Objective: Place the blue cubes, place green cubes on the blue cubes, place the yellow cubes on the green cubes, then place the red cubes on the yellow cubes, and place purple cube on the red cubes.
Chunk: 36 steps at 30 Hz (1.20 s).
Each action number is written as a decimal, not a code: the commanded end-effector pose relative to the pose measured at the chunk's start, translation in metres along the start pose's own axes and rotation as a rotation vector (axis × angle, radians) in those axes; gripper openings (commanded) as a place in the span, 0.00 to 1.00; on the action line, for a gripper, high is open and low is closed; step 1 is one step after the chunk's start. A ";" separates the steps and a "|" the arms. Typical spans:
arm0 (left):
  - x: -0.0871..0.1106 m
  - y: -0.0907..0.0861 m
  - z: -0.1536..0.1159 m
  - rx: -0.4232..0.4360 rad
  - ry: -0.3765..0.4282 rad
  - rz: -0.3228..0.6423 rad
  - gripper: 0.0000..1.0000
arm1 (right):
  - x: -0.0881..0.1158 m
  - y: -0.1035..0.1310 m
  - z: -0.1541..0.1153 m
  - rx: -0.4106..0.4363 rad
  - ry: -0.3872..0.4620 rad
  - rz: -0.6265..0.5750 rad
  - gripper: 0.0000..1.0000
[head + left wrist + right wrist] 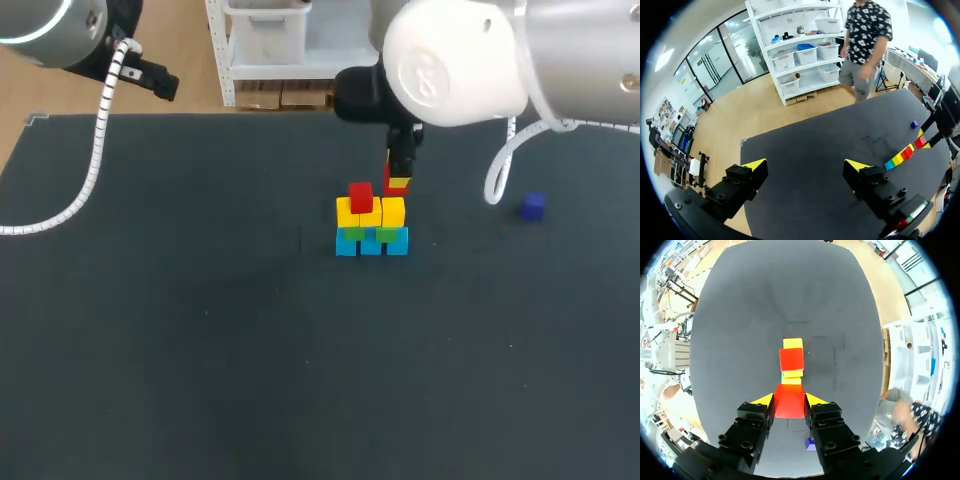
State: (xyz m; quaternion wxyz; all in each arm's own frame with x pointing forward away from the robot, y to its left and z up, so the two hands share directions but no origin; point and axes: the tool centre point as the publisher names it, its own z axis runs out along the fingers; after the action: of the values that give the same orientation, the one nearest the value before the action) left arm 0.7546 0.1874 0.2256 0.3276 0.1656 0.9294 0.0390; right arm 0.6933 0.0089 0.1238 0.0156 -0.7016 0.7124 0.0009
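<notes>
The red cube (790,405) is clamped between the yellow-tipped fingers of the right gripper (789,399), one finger pressed to each side, so this gripper is closed firmly on it. From the wrist, the held cube is seen poised over the near end of the stack, with a second red cube (791,359) just ahead of it and a yellow top showing beyond that. From above, the right arm is seen coming in from the right and reaching to the middle of the table (200,350), and the held cube is hung well above the right end of the pile, clear of the yellow layer. The pile itself is built in rows: three blue cubes (371,244) are laid side by side at the bottom, green cubes (384,234) are set on them, yellow cubes (370,212) are set on those, and the second red cube is seated on the yellow row toward its left end. The purple cube (533,206) is left alone on the table, well apart to the right of the stack. Off at the far left, the left gripper (806,165) is held high above the table, its fingers spread wide with nothing between them.
</notes>
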 end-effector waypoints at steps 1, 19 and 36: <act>0.000 0.001 -0.001 0.002 0.001 0.002 1.00 | -0.003 -0.004 0.006 -0.014 -0.003 -0.004 0.00; 0.000 0.001 -0.001 0.002 0.001 0.002 1.00 | -0.009 -0.013 0.021 -0.042 -0.004 -0.027 0.00; 0.000 0.001 -0.001 0.002 0.001 0.002 1.00 | -0.014 -0.015 0.029 -0.063 -0.009 -0.042 0.00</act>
State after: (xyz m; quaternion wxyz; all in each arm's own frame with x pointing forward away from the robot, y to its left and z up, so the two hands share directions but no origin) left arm 0.7546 0.1873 0.2256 0.3276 0.1656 0.9294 0.0390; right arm 0.7058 0.0215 0.0959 -0.0004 -0.7159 0.6978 0.0239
